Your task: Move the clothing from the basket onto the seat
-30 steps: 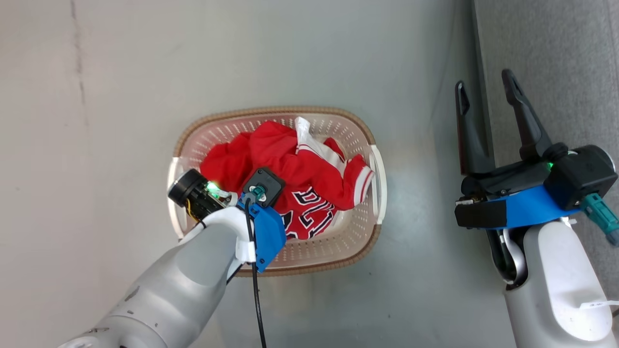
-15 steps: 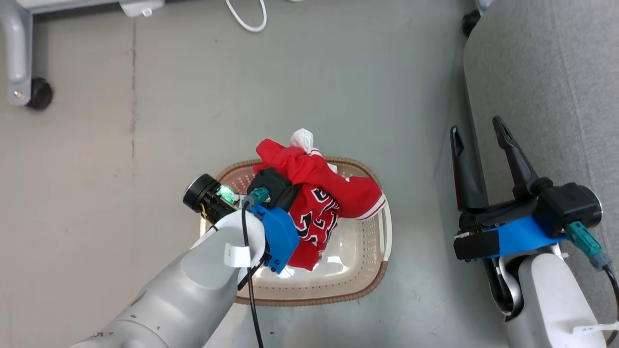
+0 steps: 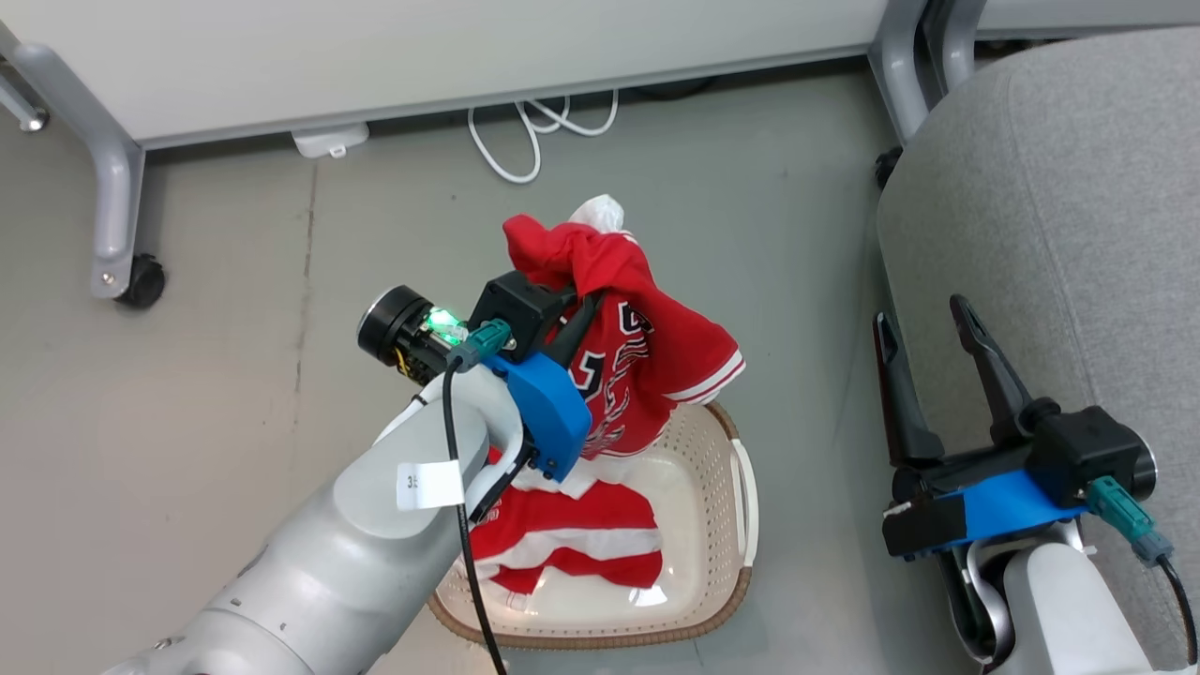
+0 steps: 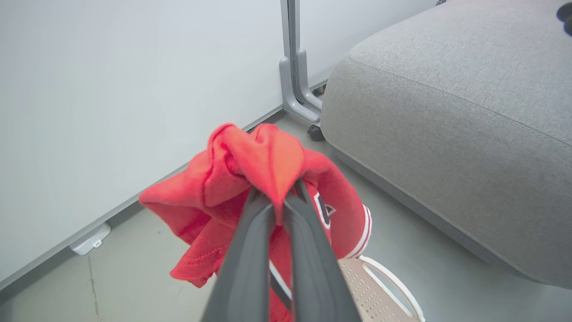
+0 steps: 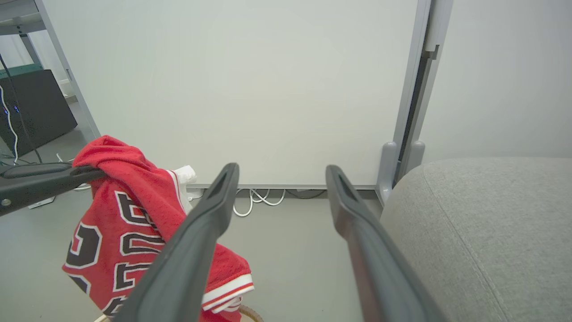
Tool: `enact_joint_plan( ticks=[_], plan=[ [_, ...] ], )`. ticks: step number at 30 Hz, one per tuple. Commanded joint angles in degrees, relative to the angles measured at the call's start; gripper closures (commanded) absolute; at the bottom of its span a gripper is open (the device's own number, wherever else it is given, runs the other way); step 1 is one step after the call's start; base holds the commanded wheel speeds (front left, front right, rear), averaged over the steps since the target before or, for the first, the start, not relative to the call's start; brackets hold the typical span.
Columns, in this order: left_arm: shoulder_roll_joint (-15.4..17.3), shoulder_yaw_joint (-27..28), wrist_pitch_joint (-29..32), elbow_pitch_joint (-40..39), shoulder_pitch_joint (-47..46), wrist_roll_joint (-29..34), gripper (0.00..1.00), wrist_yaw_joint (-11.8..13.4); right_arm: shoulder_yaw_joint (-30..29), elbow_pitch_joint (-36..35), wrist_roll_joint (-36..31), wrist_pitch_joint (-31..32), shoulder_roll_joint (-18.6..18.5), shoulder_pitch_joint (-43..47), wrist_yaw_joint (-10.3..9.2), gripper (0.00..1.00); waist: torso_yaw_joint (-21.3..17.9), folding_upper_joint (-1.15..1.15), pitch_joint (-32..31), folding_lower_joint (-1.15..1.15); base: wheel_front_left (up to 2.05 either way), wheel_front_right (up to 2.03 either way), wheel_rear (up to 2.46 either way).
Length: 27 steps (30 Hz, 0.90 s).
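My left gripper (image 3: 568,279) is shut on a bunched fold of a red jersey (image 3: 647,361) with black-and-white lettering, and the jersey hangs above the basket (image 3: 722,525). The left wrist view shows the fingers (image 4: 250,250) pinching the red fabric (image 4: 263,156). More red and white clothing (image 3: 572,539) lies in the cream basket. The grey seat (image 3: 1059,206) is at the right. Beside the seat's edge my right gripper (image 3: 923,314) stands open with nothing between its fingers. In the right wrist view its fingers (image 5: 210,214) frame the hanging jersey (image 5: 120,210) on the left and the seat (image 5: 482,232) on the right.
A white panel on grey legs with a caster (image 3: 141,281) runs along the far side. A white cable (image 3: 534,131) and a small white box (image 3: 328,141) lie on the floor under it. Another grey leg (image 3: 895,84) stands by the seat's far corner.
My left gripper has risen, lifting the red jersey out of the basket and uncovering more clothing below. The head camera has tilted up, so the whole picture shifted down.
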Motion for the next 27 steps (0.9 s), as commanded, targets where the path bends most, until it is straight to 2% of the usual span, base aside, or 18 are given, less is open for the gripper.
enact_joint_plan(
  ticks=[1, 16, 27],
  plan=[
    [0.38, 1.04, -0.26, -1.02, 0.52, 0.79, 1.0, 0.29, -0.11, 0.18, 0.22, -0.22, -0.24, 1.05, 0.03, 0.0, 0.08, 0.0, -1.63, 0.01, 0.0, 0.0, 0.0],
    [1.71, 7.55, -0.27, -10.69, -1.9, 5.88, 1.0, 1.04, 0.06, 1.16, 1.79, -0.22, -0.24, 5.44, 0.03, 0.0, -0.79, 0.0, -8.67, 0.01, 0.0, 0.0, 0.0],
    [1.76, 7.65, -0.27, -15.46, -0.49, 6.65, 1.0, 1.38, -0.23, 1.33, 1.92, -0.22, -0.23, 7.01, 0.03, 0.0, -0.81, 0.0, -10.89, 0.01, 0.0, 0.0, 0.0]
  ],
)
